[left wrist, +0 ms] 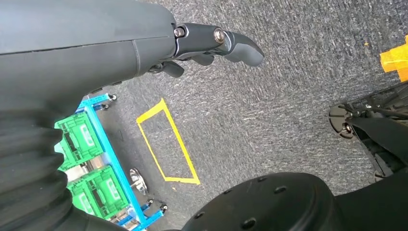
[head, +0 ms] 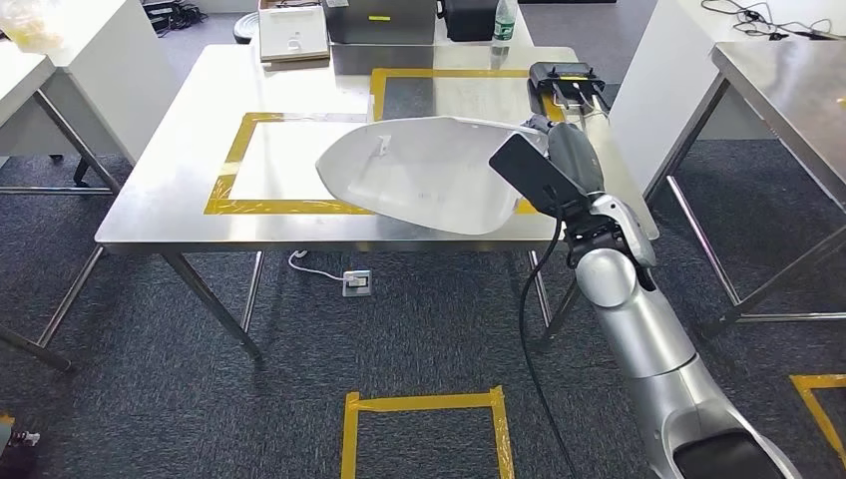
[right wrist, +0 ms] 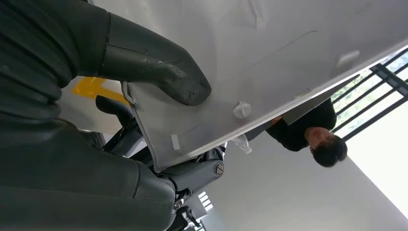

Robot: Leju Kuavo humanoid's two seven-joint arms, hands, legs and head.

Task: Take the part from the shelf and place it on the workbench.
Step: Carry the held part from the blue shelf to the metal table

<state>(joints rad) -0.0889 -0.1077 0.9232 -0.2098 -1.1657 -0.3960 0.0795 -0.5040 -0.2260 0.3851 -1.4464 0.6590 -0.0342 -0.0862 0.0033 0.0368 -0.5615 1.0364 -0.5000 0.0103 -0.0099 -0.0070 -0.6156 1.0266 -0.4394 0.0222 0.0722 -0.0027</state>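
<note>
1. Reaching in from the lower right of the head view, the silver right arm [head: 638, 329] ends in the right hand [head: 559, 165], which grips the right edge of a large white moulded panel [head: 419, 175]. The panel sits at the frame's centre over the steel workbench [head: 160, 190], covering the right side of a yellow tape rectangle [head: 224, 180]; whether it touches the tabletop cannot be told. A black device [head: 567, 80] lies at the bench's far right, a plastic bottle [head: 505, 25] and a grey box [head: 382, 20] at the top edge, a flat white tray [head: 294, 35] to their left. On the carpet at bottom centre is a yellow tape square [head: 424, 404]; a white power socket [head: 357, 283] lies under the bench.

2. Left wrist view: the left hand [left wrist: 211, 45] hangs at the upper centre over grey carpet, fingers loosely curled inward and holding nothing. A yellow tape outline [left wrist: 166, 142] marks the floor at centre; a blue trolley [left wrist: 115, 163] with green crates [left wrist: 84, 139] stands at lower left.

3. Right wrist view: the thick grey thumb [right wrist: 163, 72] presses on the white panel's [right wrist: 269, 62] face at upper centre, darker fingers [right wrist: 120, 113] beneath its edge, pinching it. A person in black [right wrist: 308, 127] shows at centre right.
</note>
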